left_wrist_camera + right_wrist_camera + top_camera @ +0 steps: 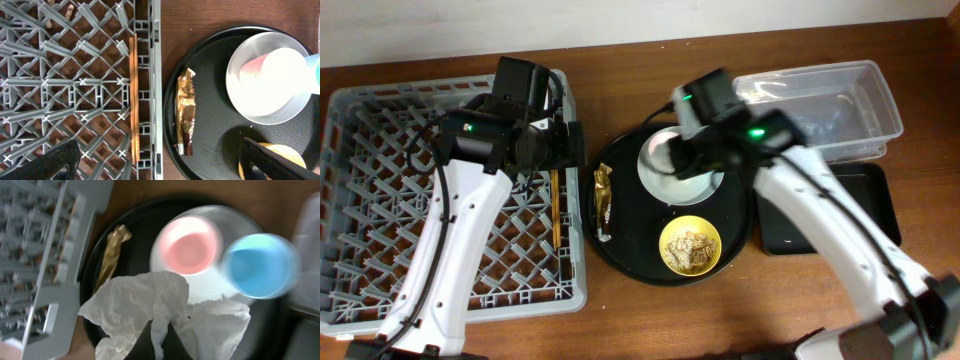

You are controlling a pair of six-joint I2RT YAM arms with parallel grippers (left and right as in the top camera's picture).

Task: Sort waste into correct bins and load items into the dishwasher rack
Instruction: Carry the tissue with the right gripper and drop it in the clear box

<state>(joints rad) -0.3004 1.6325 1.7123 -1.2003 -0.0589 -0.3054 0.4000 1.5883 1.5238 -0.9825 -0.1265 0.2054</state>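
Napkin [145, 305] in R gripper [160, 336] pinch, R wrist cam only; L gripper [160, 162] wide by chopsticks [134, 95]

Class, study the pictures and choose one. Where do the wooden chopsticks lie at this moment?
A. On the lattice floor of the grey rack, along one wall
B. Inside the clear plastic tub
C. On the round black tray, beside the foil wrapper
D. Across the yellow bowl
A: the chopsticks lie flat on the lattice floor of the dishwasher rack, just inside the wall that faces the round black tray.
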